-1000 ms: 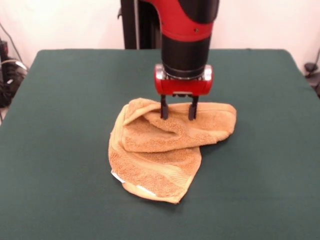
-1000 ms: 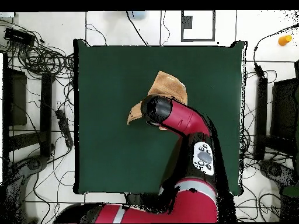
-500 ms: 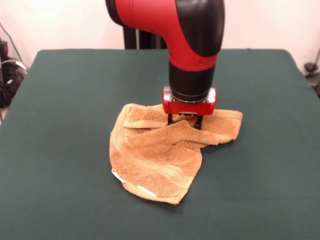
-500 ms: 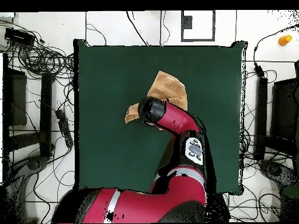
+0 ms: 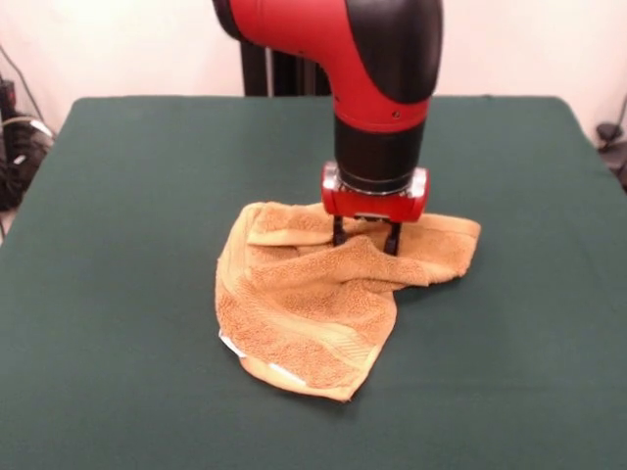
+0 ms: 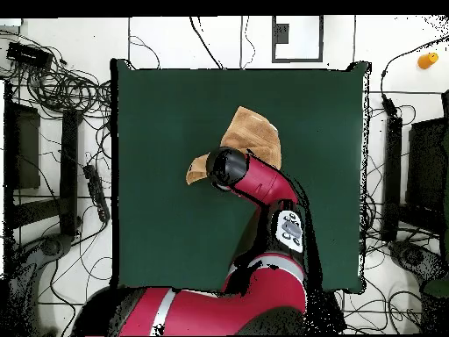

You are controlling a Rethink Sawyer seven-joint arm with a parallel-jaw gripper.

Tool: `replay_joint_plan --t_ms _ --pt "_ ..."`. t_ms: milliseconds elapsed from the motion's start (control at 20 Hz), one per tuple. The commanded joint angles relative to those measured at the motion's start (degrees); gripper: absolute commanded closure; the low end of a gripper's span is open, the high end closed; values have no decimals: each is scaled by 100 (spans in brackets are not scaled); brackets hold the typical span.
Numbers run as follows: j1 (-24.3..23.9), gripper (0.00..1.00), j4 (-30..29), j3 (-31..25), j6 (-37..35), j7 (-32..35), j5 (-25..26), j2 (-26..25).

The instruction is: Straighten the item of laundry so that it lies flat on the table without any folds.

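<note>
One golden-orange towel lies crumpled near the middle of the green surface, folded over itself, white tag at its near edge. The gripper stands upright on its far part, both fingers widely spaced and pressed into a raised fold.

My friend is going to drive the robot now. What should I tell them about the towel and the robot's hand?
Gripper: down on the towel's far part, fingers apart, one each side of a raised fold. Whether they pinch the cloth, I cannot tell.
Towel: near the middle of the green table, bunched, with layers folded over each other. A small white tag shows at its near left edge. In the overhead view the arm covers part of it.
Done: gripper is on the cloth.
Left: all the flattening. Probably pull the folds out until the towel lies in one flat layer.
</note>
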State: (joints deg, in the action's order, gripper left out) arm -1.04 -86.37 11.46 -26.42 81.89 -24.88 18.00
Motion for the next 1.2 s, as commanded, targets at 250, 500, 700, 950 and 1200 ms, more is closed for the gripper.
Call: replay_joint_plan --t_ms 250,500,700,950,1200 --pt "1041 0 -1841 50 -279 2965 -703 960" --pt "1250 0 -2234 65 -794 3293 -809 1473" --pt "1321 0 -2180 -17 -1103 3511 -781 1608" --pt "1253 0 -2112 -345 -1038 3598 -848 1552" --pt "1337 0 -2087 -509 -913 3778 -995 1538"
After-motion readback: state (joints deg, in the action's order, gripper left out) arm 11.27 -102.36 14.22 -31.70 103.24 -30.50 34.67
